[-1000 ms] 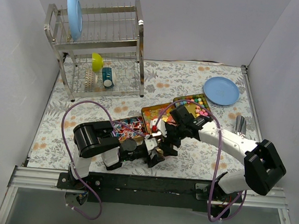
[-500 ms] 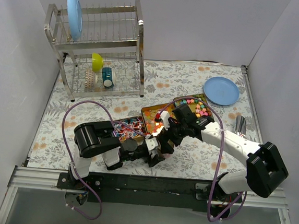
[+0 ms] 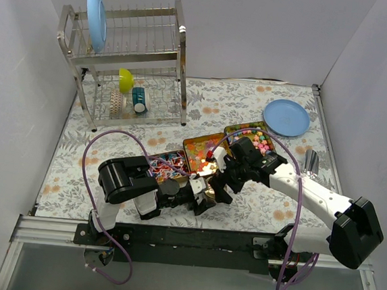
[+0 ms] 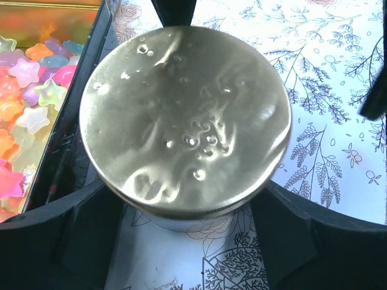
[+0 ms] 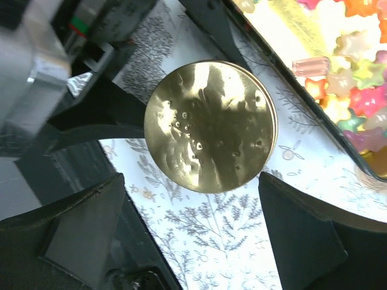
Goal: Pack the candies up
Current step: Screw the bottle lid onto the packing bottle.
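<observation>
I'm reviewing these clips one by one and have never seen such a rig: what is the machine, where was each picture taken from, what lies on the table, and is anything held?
Two robot arms are bolted at the table's near edge. The wide picture comes from a fixed camera overhead; the two close-ups come from a camera on each wrist. On the flowered table stand a dish rack, a blue plate and rectangular tins with star-shaped candies. The left end effector grips a round gold tin by its sides. The right end effector hangs open over that tin, holding nothing.
</observation>
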### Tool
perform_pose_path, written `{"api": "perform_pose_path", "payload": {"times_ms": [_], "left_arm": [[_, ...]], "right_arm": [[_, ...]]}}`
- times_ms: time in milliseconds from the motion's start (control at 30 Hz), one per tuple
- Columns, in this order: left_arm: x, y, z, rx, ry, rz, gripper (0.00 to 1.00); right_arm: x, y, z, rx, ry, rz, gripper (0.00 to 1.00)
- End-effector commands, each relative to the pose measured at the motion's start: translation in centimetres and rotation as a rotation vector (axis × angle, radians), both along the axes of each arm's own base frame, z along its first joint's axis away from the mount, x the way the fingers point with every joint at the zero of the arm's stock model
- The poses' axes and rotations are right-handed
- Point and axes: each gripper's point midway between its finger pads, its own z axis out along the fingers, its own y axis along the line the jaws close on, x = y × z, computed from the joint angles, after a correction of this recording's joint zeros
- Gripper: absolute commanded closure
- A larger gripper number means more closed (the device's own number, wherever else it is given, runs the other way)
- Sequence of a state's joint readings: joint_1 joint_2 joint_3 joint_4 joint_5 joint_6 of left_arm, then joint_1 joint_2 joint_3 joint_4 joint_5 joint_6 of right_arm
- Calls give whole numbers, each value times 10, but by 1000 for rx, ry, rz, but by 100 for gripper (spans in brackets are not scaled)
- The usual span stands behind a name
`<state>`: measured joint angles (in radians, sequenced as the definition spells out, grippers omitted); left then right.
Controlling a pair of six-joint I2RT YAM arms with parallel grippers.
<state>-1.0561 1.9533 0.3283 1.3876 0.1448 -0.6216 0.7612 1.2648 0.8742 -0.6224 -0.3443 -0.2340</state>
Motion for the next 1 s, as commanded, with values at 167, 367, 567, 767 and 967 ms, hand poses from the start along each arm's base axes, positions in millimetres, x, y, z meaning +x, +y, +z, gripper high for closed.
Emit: {"api": "perform_pose_path", "payload": {"times_ms": [167, 367, 567, 767, 967], "left_arm": [[-13, 21, -47, 158, 94, 1, 100], [-14, 21, -47, 160, 96, -7, 100], [-14, 20, -48, 162, 98, -10, 100], [-14, 21, -48, 162, 99, -8, 100], [-14, 21, -49, 164, 102, -4, 100]], "right_arm": [[52, -24, 11, -113, -282, 22, 2], [66, -21, 46, -2, -375, 77, 3], [37, 15, 72, 232, -356, 283, 25], [26, 24, 44, 232, -285, 392, 34], [25, 28, 22, 211, -259, 442, 35]]}}
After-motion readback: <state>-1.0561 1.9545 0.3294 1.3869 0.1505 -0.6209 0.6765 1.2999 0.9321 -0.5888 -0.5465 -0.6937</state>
